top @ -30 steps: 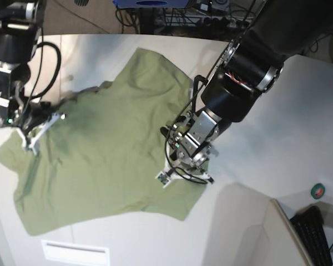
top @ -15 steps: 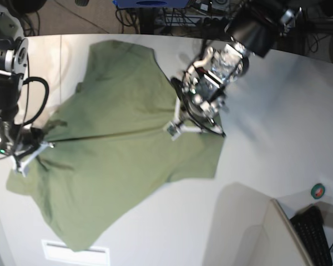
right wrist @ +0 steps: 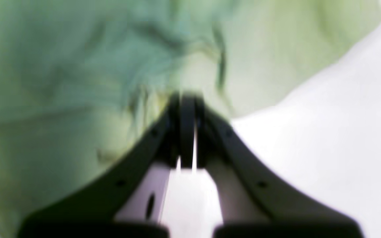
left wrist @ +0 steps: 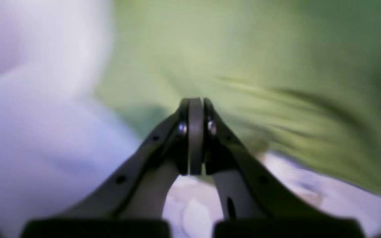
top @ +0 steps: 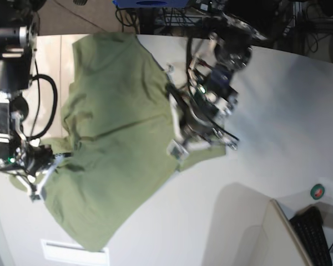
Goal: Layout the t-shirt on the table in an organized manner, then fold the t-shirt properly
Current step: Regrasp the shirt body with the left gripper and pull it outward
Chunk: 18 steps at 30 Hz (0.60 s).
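Note:
The olive-green t-shirt (top: 111, 127) hangs stretched between my two grippers above the off-white table (top: 277, 111). My left gripper (top: 180, 145) is shut on the shirt's right edge; in the left wrist view the jaws (left wrist: 195, 105) are pressed together with green cloth (left wrist: 243, 66) ahead. My right gripper (top: 41, 177) is shut on the shirt's left edge; in the right wrist view the closed tips (right wrist: 185, 99) pinch green cloth (right wrist: 78, 82). Both wrist views are motion-blurred. The shirt's far end drapes over the table's back edge.
A white rectangular label (top: 75, 252) lies at the table's front left. A green roll of tape (top: 318, 192) and a black keyboard (top: 316, 235) sit on a lower surface at the right. Cables and equipment (top: 172, 14) lie behind the table.
Both arms have swung the shirt up and over; it now hangs longer toward the front left. The left gripper rose, the right gripper moved toward the front.

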Each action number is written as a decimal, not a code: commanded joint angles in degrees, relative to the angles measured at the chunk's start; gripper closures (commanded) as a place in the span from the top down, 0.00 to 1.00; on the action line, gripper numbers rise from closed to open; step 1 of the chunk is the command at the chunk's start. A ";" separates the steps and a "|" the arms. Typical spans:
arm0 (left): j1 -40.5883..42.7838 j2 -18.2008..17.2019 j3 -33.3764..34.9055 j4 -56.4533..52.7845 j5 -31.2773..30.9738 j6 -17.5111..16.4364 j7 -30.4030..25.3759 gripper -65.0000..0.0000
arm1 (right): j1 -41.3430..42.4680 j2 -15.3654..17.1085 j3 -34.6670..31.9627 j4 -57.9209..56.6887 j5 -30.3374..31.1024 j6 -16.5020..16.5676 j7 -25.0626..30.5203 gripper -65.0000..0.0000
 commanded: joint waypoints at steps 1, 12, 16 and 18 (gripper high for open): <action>-2.72 0.11 -0.91 0.93 -0.26 -2.00 -0.54 0.00 | -1.60 0.19 1.40 5.09 0.27 0.20 -2.65 0.00; -25.49 10.22 -2.76 -37.14 -0.26 -7.54 -11.61 0.00 | -29.47 -11.86 3.42 32.69 0.44 0.29 -10.47 0.00; -30.24 13.74 -2.32 -50.59 -0.26 -3.58 -19.53 0.00 | -32.19 -14.05 3.33 31.29 0.44 0.38 -9.85 0.00; -31.73 14.26 -2.32 -56.13 -0.26 -3.14 -22.87 0.00 | -33.34 -14.05 3.33 30.94 0.44 0.38 -8.01 0.00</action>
